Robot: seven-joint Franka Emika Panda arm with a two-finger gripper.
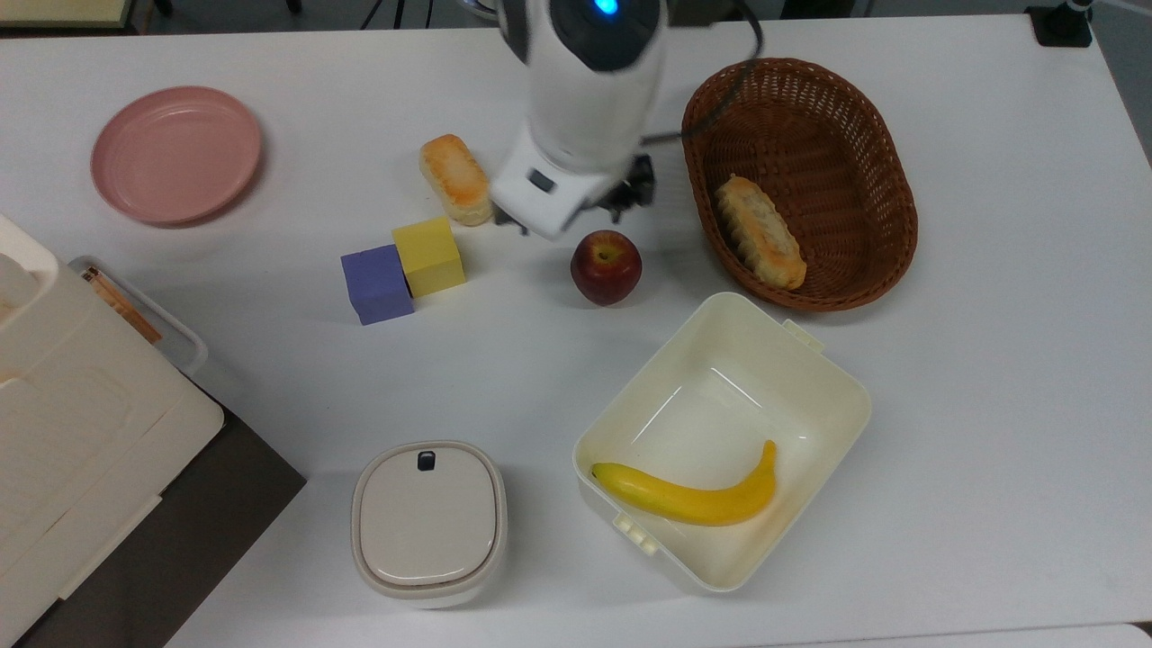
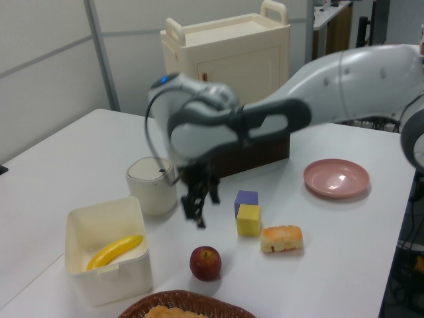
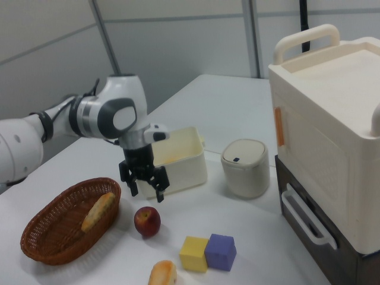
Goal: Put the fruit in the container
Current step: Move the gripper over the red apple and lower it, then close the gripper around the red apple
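I see the white table and at one end of it a big cream case that stands on a dark brown crate. The robot arm reaches over the middle of the table. In the right view its gripper hangs in the air just above the apple and a little toward the right view's left, not touching it; the two fingers are spread wide apart and hold nothing. The brown wicker basket has one bread roll lying inside. Near it is the cream-white container, open, with a banana lying along one wall. The apple stands on the bare table between the basket and the two cubes, near a corner of the container but outside it. At the top view's left lies the pink plate. The small beige box with a lid stands beside the container. A second bread roll lies just beside the yellow cube, and the purple cube touches the yellow one.
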